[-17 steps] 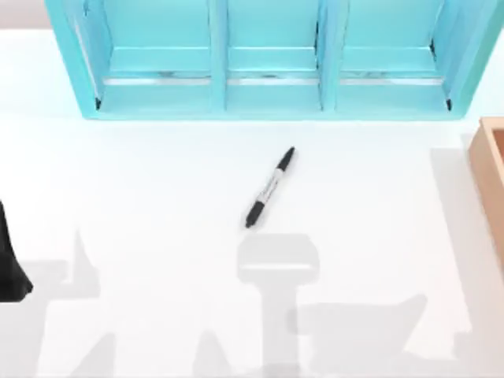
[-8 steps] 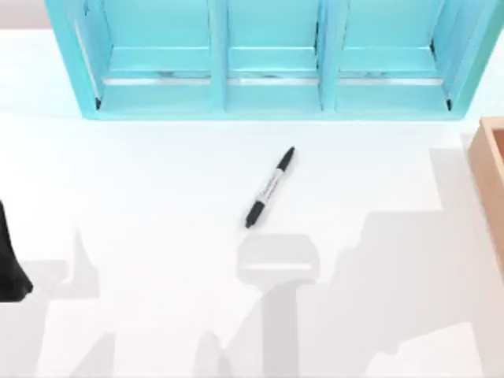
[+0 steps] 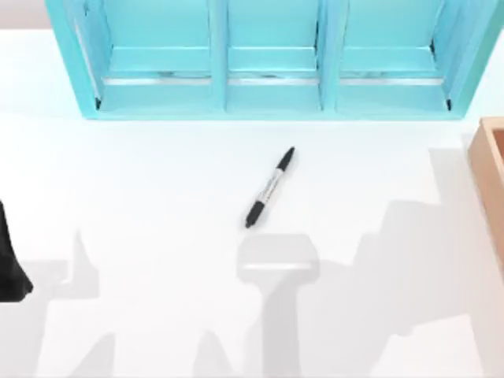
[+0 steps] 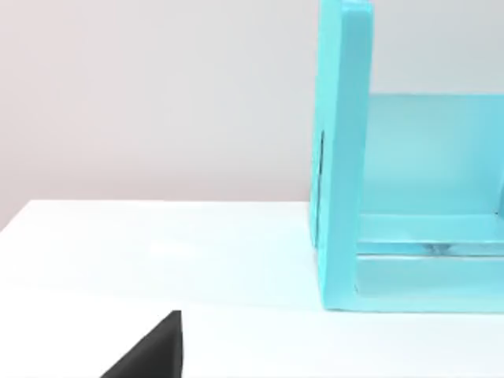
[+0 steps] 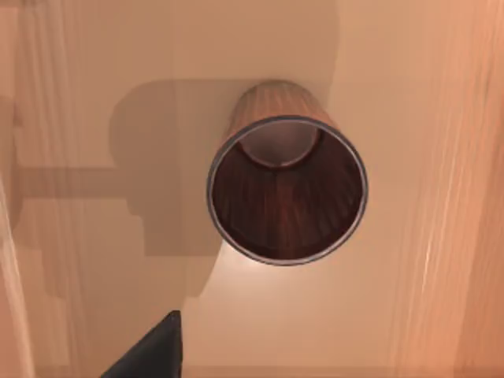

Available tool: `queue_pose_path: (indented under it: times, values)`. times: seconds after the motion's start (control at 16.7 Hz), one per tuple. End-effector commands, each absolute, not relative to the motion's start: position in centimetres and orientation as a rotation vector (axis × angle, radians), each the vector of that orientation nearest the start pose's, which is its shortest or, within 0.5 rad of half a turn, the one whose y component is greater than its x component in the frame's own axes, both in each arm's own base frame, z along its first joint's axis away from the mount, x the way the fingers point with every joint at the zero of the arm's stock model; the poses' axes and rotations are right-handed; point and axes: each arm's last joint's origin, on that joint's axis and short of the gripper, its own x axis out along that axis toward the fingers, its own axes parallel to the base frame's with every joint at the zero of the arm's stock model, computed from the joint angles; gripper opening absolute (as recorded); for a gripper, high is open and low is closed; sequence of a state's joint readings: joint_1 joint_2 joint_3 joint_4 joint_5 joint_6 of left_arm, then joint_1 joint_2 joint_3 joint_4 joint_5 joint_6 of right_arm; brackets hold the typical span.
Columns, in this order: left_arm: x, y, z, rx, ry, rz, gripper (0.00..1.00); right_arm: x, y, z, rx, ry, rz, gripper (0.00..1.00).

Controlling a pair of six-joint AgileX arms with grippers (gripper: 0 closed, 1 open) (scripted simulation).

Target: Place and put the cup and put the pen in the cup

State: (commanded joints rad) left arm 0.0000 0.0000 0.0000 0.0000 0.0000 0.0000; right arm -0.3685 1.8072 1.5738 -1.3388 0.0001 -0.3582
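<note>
Fingers on either arm? Can't tell if they're apart or together, just a dark sliver of the right gripper (image 5: 150, 350) and the left gripper (image 4: 153, 350) at each wrist view's edge. Right wrist camera looks straight down into the cup (image 5: 287, 189), standing upright on the floor of a wooden box (image 3: 490, 169) at the table's (image 3: 157, 197) right edge, so the right arm is clearly the closer one for it. Pen (image 3: 269, 187) lies flat mid-table, long axis diagonal, in front of the blue shelf (image 3: 268, 59). Left arm's parked at the left edge.
</note>
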Motion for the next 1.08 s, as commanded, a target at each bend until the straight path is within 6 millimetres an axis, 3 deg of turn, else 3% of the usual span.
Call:
queue_pose_path:
  times: [0.18,0.66,0.96,1.08]
  values:
    - [10.6,-0.1,16.0,0.000,0.000,0.000,1.00,31.9,-12.0,24.7,0.011,1.578,-0.006,1.00]
    - [10.6,-0.1,16.0,0.000,0.000,0.000,1.00,31.9,-12.1,16.3,0.009,1.572,-0.008,1.00]
    - [10.6,-0.1,16.0,0.000,0.000,0.000,1.00,31.8,-12.1,15.9,0.010,1.574,-0.007,1.00]
    - [10.6,-0.1,16.0,0.000,0.000,0.000,1.00,31.8,-12.1,15.9,0.010,1.574,-0.007,0.85]
